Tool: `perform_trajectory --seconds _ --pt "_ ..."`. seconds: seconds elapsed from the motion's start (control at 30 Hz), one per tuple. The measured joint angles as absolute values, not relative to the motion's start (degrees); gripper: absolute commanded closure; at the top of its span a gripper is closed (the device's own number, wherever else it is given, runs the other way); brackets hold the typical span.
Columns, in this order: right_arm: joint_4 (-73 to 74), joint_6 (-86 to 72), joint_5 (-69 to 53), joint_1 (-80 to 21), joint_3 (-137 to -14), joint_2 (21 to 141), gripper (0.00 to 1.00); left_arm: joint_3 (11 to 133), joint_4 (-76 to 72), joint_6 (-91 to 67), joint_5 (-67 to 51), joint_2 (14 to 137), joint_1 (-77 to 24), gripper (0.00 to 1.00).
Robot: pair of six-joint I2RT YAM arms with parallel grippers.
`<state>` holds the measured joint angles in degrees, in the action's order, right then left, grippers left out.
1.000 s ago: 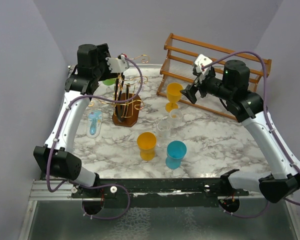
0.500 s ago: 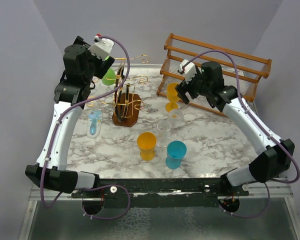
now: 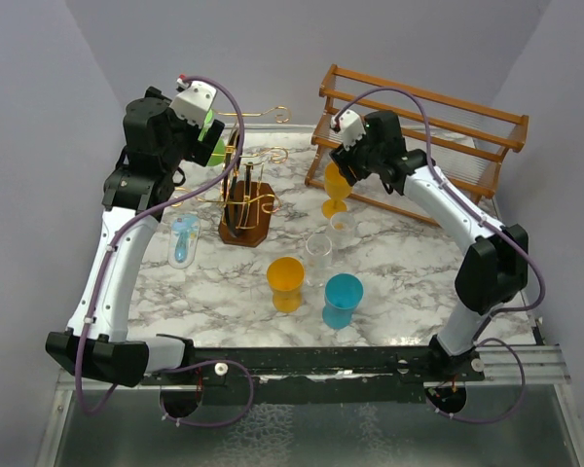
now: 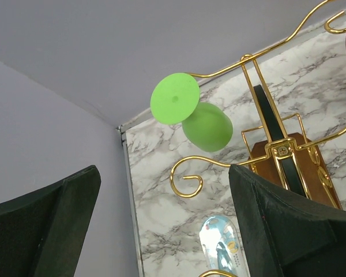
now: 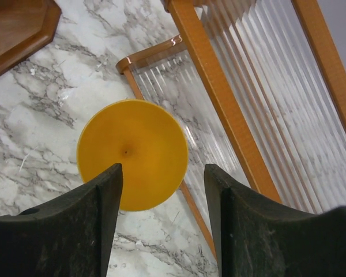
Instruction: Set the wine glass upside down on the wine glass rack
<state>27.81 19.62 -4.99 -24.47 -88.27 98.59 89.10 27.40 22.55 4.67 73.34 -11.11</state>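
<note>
The wine glass rack (image 3: 245,206) is gold wire on a dark brown base, at the back left. A green wine glass (image 4: 206,125) hangs upside down on one of its scroll arms, foot uppermost. It shows partly behind my left arm in the top view (image 3: 210,128). My left gripper (image 3: 217,148) (image 4: 161,231) is open and empty, near and apart from the green glass. A yellow wine glass (image 3: 338,185) stands to the rack's right. My right gripper (image 3: 339,167) (image 5: 161,219) is closing on its round top (image 5: 132,154).
A larger brown wooden slatted rack (image 3: 419,146) (image 5: 219,98) stands at the back right, close to the yellow glass. An orange glass (image 3: 285,277), a blue glass (image 3: 343,297) and two clear glasses (image 3: 319,255) stand mid-table. A blue packet (image 3: 183,238) (image 4: 222,248) lies left of the wire rack.
My left arm has turned its gripper beside the rack, with the green glass hanging there. My right arm has swung left and is now closing on the yellow glass.
</note>
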Motion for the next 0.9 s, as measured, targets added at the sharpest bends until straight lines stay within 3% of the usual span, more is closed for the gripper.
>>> perform_trajectory --seconds 0.33,0.9 --pt "27.90 19.29 -1.93 -24.47 -90.89 103.11 0.60 89.10 28.03 21.74 3.33 73.32 -11.11 0.04" --pt "27.79 19.27 0.49 -24.47 -89.56 103.26 0.64 89.10 28.01 21.76 2.76 73.32 -11.11 0.04"
